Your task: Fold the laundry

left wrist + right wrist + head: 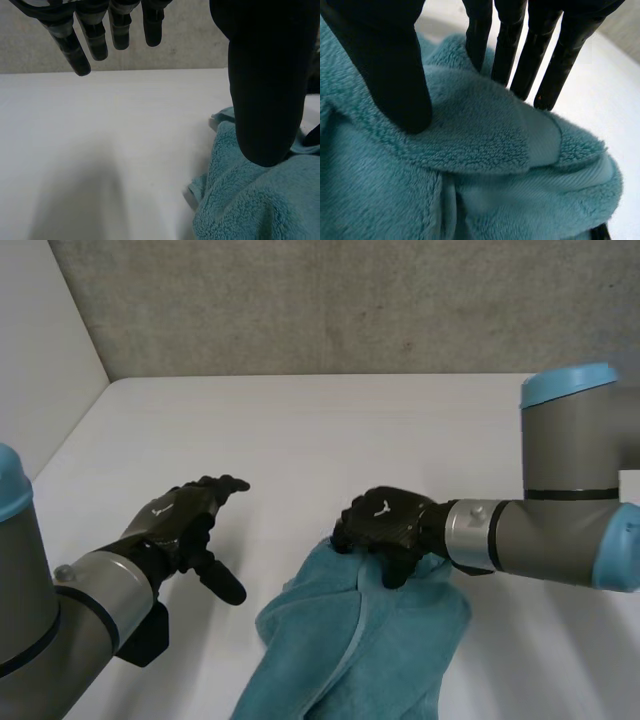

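- Table (300, 430): one, white, with a grey wall (350, 300) behind it.
- Towel (370, 640): one, teal and fluffy. You see it bunched and loosely folded at the near side of the table, in front of the right arm (560, 530). Its near end runs out of the head view.
- Arms: two. The left arm (60, 620) reaches over bare table well beside the towel. The right arm reaches across to the towel's far end.
- Hands: two.
- Right hand (385, 525): sits on top of the towel's far end, touching it. In the right wrist view a thick fold of pile lies between the thumb (385, 65) and the fingers (545, 55). The thumb tip presses into one side and the fingertips come down on the other, so you can log it as gripping that fold.
- Left hand (180, 520): spread wide and holding nothing, above bare table and apart from the towel. In the left wrist view the towel's edge lies just past its thumb, with its fingers over clear white surface.
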`<action>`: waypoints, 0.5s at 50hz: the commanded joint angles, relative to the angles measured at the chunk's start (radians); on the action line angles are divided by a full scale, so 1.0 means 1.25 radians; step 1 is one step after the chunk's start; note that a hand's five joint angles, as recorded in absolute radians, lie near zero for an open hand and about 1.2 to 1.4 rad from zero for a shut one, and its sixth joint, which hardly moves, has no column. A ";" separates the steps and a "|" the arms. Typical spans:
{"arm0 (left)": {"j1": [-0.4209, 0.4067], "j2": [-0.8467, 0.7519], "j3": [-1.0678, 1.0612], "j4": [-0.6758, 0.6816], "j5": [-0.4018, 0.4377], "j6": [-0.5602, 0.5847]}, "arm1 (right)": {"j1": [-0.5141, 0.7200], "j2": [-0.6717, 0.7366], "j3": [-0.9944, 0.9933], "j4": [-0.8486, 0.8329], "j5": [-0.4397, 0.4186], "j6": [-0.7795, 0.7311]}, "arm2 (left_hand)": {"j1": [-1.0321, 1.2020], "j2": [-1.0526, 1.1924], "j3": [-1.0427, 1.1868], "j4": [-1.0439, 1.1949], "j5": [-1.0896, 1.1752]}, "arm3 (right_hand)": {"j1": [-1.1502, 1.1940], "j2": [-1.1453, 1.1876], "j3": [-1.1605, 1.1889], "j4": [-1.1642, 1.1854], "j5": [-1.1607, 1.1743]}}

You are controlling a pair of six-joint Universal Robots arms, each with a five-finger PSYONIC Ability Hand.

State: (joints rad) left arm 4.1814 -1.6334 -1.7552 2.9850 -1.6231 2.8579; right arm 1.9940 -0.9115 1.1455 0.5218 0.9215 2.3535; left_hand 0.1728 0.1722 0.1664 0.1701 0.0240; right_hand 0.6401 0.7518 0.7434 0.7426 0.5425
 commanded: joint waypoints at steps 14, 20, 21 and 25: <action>-0.006 0.042 -0.002 0.001 0.003 0.007 | 0.026 0.059 -0.246 -0.329 0.437 0.418 | 0.037 0.038 0.042 0.039 0.017 | 0.605 0.516 0.522 0.523 0.543; -0.011 0.039 0.008 0.003 0.004 0.004 | 0.038 0.070 -0.271 -0.365 0.534 0.407 | 0.058 0.059 0.064 0.061 0.038 | 0.605 0.516 0.522 0.523 0.543; -0.017 0.039 0.010 0.004 0.005 0.000 | 0.041 0.085 -0.283 -0.365 0.548 0.402 | 0.072 0.073 0.077 0.075 0.052 | 0.605 0.516 0.522 0.523 0.543; -0.068 0.016 0.041 0.006 0.004 -0.006 | 0.042 0.119 -0.300 -0.365 0.562 0.403 | 0.075 0.075 0.080 0.077 0.054 | 0.605 0.516 0.522 0.523 0.543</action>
State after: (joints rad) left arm 4.1639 -1.5851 -1.7456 2.9885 -1.6179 2.8616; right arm 2.0378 -0.8180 0.8039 0.0670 1.5732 2.8801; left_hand 0.2199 0.2183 0.2186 0.2191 0.0414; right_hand 0.9414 1.1716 1.1783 1.1918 0.9685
